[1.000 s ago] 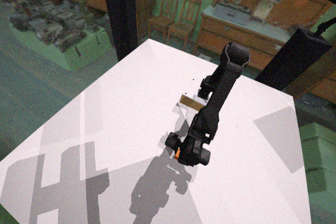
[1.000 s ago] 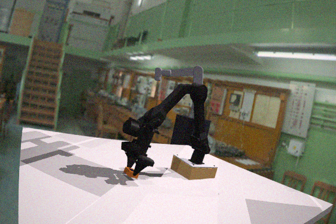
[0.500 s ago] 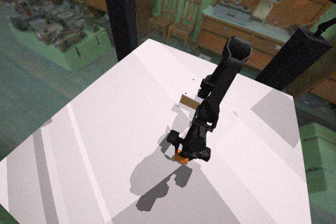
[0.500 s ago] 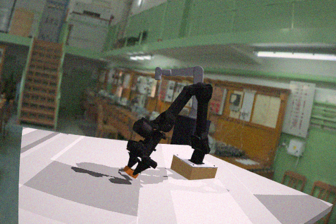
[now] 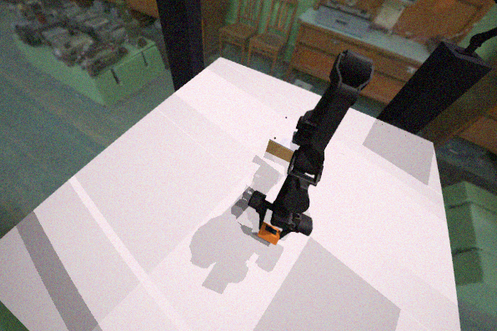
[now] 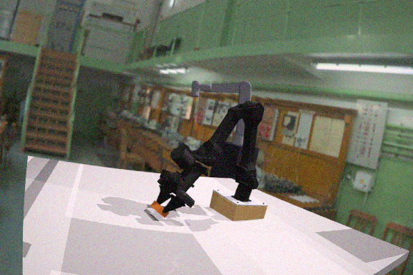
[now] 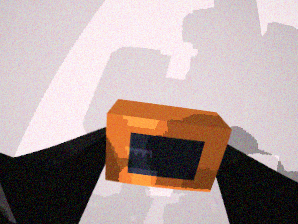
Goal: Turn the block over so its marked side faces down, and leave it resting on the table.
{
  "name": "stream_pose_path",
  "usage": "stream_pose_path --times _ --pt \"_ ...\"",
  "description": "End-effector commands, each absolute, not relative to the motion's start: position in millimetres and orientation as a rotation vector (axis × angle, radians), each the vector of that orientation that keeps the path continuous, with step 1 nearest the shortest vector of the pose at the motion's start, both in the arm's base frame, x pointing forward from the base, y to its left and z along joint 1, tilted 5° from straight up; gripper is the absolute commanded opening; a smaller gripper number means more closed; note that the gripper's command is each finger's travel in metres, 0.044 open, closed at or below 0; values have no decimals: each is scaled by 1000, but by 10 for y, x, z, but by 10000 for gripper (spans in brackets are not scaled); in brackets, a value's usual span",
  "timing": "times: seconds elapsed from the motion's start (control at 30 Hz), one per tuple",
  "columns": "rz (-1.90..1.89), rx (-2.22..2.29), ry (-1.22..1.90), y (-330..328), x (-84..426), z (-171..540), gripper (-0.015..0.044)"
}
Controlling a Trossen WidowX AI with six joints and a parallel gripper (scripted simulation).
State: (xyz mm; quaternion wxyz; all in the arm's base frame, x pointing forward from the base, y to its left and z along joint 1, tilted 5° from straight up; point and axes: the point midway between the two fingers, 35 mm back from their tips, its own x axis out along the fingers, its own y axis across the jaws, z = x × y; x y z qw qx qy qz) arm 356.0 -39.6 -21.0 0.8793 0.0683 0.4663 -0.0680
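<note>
The orange block (image 5: 268,238) (image 6: 159,208) (image 7: 212,161) is held tilted between the fingers, seemingly a little above the table (image 5: 138,191) (image 6: 121,255), with its shadow beside it. Its dark rectangular mark (image 5: 272,229) (image 7: 166,156) faces the wrist camera and also shows in the top view, so the marked side points upward at a slant. My gripper (image 5: 271,231) (image 6: 161,206) (image 7: 164,143) is shut on the block, one finger at each end, and reaches down at a slant. The block's underside is hidden; the exact gap to the table cannot be told.
The arm's wooden base box (image 5: 278,150) (image 6: 226,207) stands behind the gripper. Black pillars (image 5: 181,28) (image 5: 434,87) stand beyond the table's far edges. Patches of shadow lie across the table.
</note>
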Motion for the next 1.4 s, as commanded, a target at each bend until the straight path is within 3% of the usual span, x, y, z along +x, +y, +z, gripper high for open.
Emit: stream_pose_path --times 0.0,1.37 --pt "-152 137 934 -403 3582 -324 0" --pt "-177 103 435 -377 3461 -457 0"
